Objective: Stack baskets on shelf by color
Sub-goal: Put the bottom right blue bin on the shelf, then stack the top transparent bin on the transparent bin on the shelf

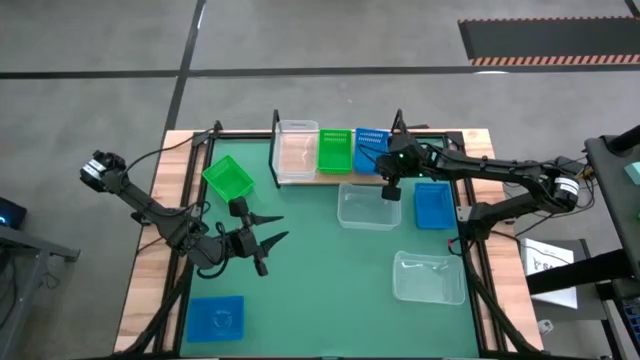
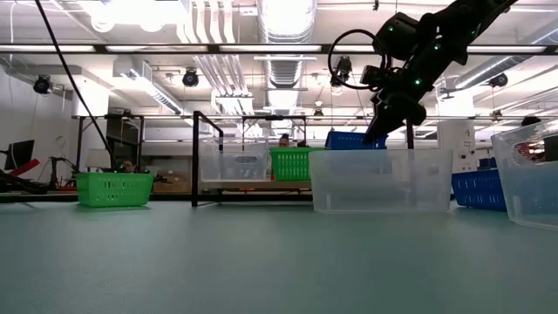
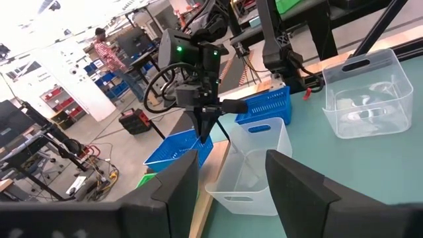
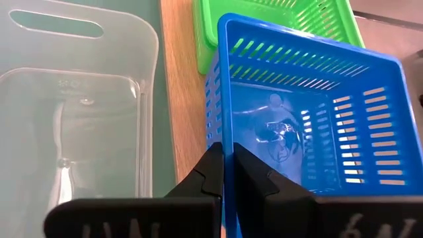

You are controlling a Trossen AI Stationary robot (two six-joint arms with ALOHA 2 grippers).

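On the wooden shelf at the mat's far edge stand a clear basket, a green basket and a blue basket side by side. My right gripper is shut on the blue one's near wall. The blue basket stands higher than the green basket beside it. My left gripper hovers open over the mat's left half, with nothing between its fingers. A second green basket rests on the mat. My right gripper pinches the blue basket's near wall close to a corner, one finger outside and one finger inside. The fingers slant down from the right side. The basket sits tilted below them; whether its bottom touches the shelf I cannot tell.
On the mat lie a clear basket just before the shelf, a blue basket to its right, another clear basket near right and a blue basket near left. Black uprights frame the shelf.
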